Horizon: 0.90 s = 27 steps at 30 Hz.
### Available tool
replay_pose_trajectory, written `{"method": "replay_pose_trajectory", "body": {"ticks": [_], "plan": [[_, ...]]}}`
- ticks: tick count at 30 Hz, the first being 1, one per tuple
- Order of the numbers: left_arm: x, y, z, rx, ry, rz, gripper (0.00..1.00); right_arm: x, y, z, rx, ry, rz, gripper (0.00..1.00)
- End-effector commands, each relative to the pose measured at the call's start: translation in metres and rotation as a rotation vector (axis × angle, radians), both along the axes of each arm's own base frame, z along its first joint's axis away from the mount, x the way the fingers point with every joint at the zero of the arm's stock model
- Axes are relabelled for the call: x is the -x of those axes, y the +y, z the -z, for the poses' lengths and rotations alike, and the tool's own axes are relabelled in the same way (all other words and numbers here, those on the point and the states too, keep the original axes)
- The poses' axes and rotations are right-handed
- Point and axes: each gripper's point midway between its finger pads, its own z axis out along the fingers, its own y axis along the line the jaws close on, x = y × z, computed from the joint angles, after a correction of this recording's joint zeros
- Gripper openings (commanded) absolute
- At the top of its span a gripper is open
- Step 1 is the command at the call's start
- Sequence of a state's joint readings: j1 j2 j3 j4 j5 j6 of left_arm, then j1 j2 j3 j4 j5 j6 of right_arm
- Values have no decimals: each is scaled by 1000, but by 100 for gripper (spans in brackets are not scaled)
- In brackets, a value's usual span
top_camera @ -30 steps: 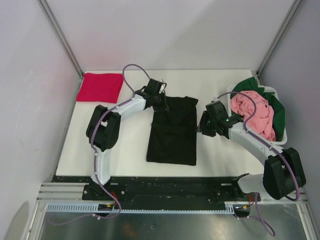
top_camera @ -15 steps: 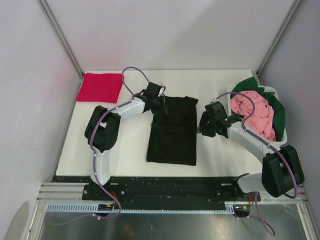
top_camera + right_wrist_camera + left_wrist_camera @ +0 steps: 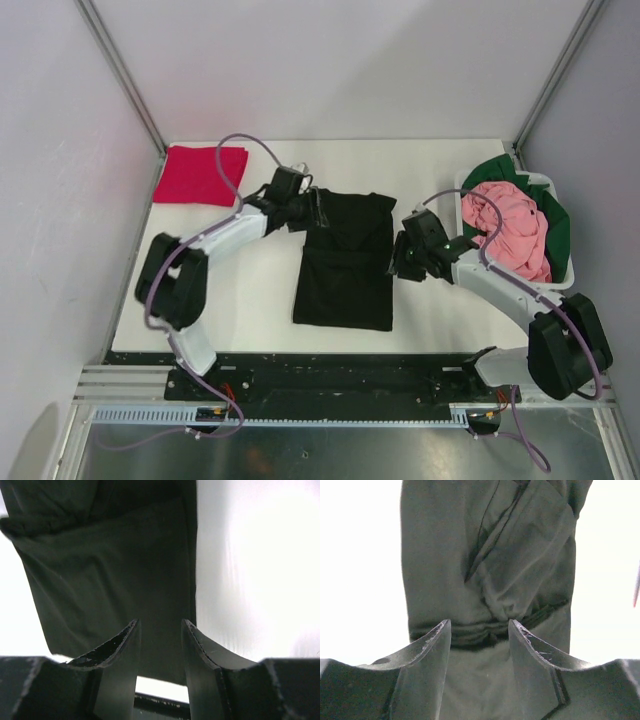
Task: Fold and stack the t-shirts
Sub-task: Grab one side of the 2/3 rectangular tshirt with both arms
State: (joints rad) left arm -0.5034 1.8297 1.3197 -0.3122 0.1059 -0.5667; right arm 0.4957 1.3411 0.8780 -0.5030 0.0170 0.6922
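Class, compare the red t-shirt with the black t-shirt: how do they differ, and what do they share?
The red t-shirt is a compact, near-square fold; the black t-shirt is a longer strip with creases. The red t-shirt lies at the far left corner; the black t-shirt lies mid-table. No claw is near the red one; the left claw and right claw, both open, flank the black one. Both lie flat on the white table.

Enclosed left, far and right by pale walls [image 3: 330, 70]. Brightly lit white table [image 3: 450, 312], metal rail [image 3: 340, 422] at near edge.
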Motion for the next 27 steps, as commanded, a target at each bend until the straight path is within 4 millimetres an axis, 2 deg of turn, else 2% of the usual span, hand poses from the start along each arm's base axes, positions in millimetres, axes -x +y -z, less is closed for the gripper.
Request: {"method": "replay_pose_trajectory", "body": {"ticks": [1,5,8,12,17,23,27], "plan": [[30,33,-25,22,-43,-60,55,41,14,10,-63,74,-44,43],[84,57,-2,32,34,-67,53,82,17,34,-91,176,-52,40],[121,70,16,36,78,-58,52,101,15,43,-121,212,-42,39],[156,82,36,40,127,-41,50,119,16,53,-155,256,-38,37],[180,90,52,39,164,-28,49,132,19,65,-203,294,-25,36],[200,91,62,54,204,2,46,131,18,70,-212,292,5,35],[215,92,70,65,240,20,45,131,13,72,-205,287,29,29]]}}
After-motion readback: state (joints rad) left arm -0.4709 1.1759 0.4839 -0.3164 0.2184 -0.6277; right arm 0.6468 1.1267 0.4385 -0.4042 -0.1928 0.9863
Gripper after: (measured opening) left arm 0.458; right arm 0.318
